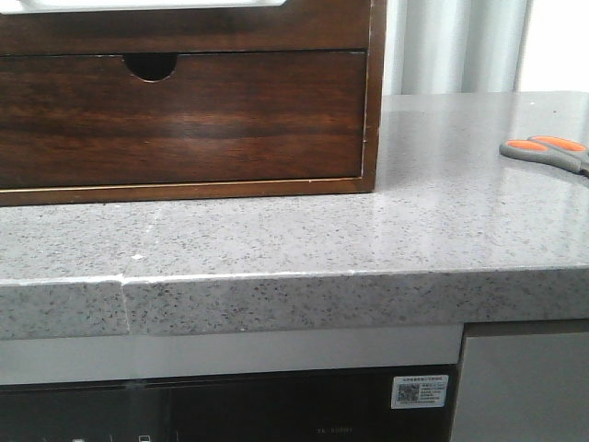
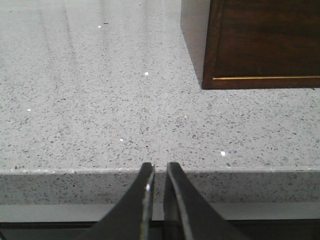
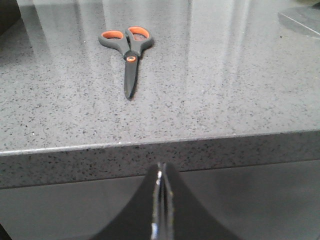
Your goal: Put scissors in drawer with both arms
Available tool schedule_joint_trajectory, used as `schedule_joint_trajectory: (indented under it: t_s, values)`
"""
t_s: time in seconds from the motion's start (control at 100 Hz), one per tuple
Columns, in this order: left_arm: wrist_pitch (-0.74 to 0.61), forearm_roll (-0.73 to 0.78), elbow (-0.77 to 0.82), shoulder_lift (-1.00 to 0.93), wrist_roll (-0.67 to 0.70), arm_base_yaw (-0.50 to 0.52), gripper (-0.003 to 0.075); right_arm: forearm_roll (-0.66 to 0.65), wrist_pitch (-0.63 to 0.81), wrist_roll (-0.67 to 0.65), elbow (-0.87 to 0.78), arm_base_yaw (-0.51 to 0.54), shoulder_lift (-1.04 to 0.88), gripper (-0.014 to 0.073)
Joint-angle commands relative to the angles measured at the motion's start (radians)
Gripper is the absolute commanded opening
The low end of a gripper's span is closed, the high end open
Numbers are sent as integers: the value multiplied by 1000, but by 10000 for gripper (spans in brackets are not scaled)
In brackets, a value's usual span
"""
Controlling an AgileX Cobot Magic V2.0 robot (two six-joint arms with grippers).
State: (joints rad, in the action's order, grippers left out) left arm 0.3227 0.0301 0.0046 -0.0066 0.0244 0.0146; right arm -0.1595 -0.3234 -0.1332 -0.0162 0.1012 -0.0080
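A speckled grey stone counter (image 1: 276, 239) fills the scene. The scissors (image 3: 127, 52) lie flat near its far right edge, closed, with the grey and orange handles pointing away from the front edge and the blade tip pointing toward it. A wooden cabinet (image 1: 372, 101) stands toward the back left of the counter, and its dark brown drawer (image 1: 184, 115) sits fully closed, with the finger notch at its top edge.

The right gripper (image 3: 160, 200) hangs off the front edge, below counter level, its fingers pressed together and holding nothing. The left gripper (image 2: 159, 190) also sits at the front edge, its fingers a narrow slit apart and empty.

The scissors look light, stiff and thin, likely to slide on the polished stone. The thicker part around the pivot seems the best grasp point.
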Motion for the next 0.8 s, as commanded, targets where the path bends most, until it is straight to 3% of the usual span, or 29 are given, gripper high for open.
schedule_joint_trajectory:
  t_s: [0.0, 0.79]
  values:
    - [-61, -2, 15, -32, 8, -1, 3, -1, 25, 6, -13, 8, -23, -116]
    - [-61, 51, 15, -32, 6, -1, 3, -1, 25, 6, -13, 8, -23, -116]
